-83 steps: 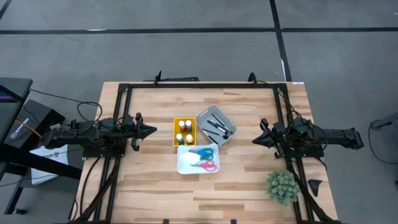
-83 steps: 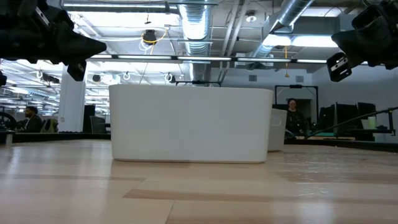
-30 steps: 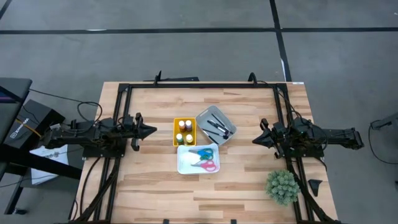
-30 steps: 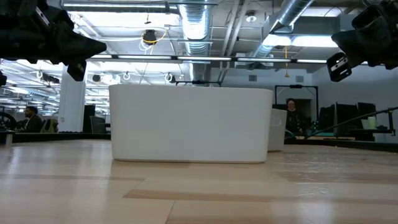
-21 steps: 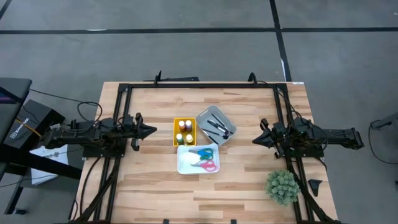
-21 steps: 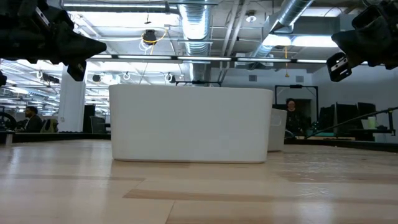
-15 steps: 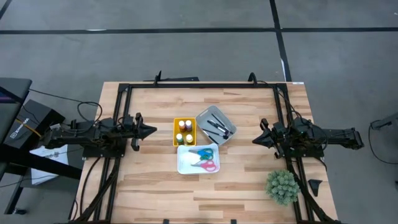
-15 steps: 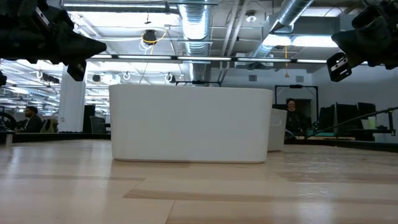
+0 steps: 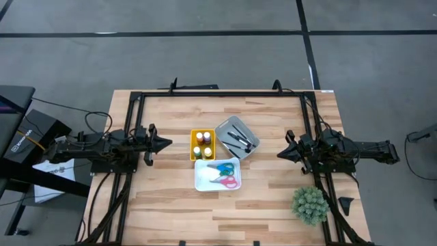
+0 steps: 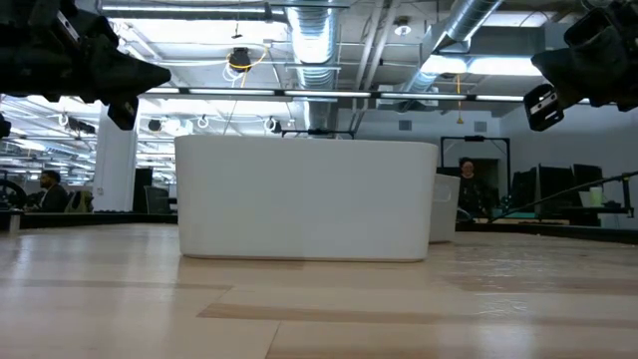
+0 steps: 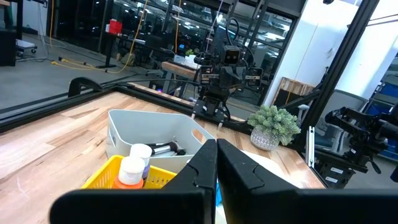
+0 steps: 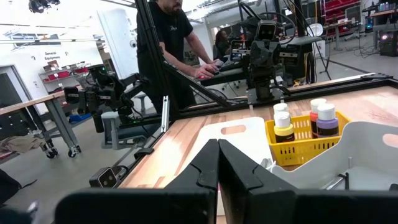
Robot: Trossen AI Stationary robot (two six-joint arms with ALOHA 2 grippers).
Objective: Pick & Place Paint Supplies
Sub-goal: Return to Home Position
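Centrally, paint bottles fill the yellow bin, brushes the gray bin, scissors the white bin. The left pincer, mid-left, and right pincer, mid-right, are closed, empty; homing well, we judge, means retreating level, clear of bins.

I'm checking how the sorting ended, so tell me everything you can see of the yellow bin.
The yellow bin is a small rectangular basket, plastic by its look, with latticed walls that show in the right wrist view. It stands upright on the wooden table, near the middle, and holds upright paint bottles with pale caps. The gray bin and the white bin sit close beside it; whether they touch it cannot be told.
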